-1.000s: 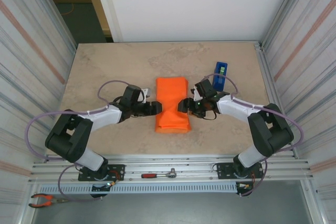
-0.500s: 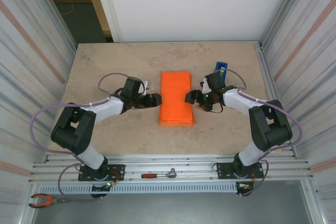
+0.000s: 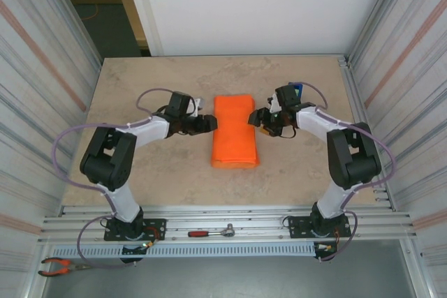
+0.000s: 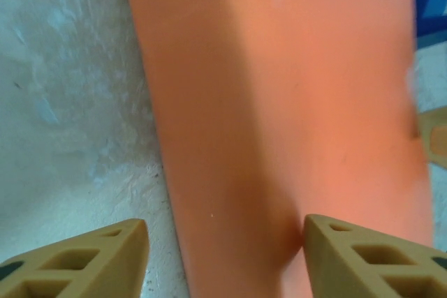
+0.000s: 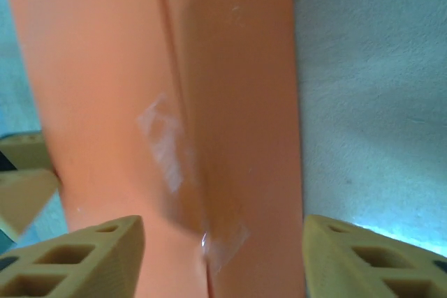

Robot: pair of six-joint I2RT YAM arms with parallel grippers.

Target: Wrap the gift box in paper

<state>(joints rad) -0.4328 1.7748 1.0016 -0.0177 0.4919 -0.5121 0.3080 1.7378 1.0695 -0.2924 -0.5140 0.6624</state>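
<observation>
The paper [image 3: 235,130] lay at the centre of the top view, folded into a flat orange parcel with its long sides running up and down the frame. It rested flat on the table [image 3: 154,179]. In the right wrist view a seam ran down its length, with 2 patches of clear tape [image 5: 162,146] on or near that seam, 1 at mid frame and 1 near the bottom edge.

The left gripper [image 3: 209,124] sat at the left edge of the parcel, near the middle of its length. In the left wrist view its 2 tan fingers [image 4: 77,256] stood well apart at the bottom of the frame, 1 over bare table and 1 over the orange sheet. The jaws were wide and clamped nothing.

The right gripper [image 3: 254,116] sat at the right edge of the parcel, across from the left one. In its own wrist view its jaws were equally wide, 1 finger over the paper and 1 over the table, holding nothing.

A blue tape dispenser [image 3: 295,91] stood just beyond the right wrist, right of centre. Along the bottom of the top view, a red-handled ratchet [image 3: 213,232] lay on the metal rail and orange-handled pliers [image 3: 59,265] lay at the lower left.
</observation>
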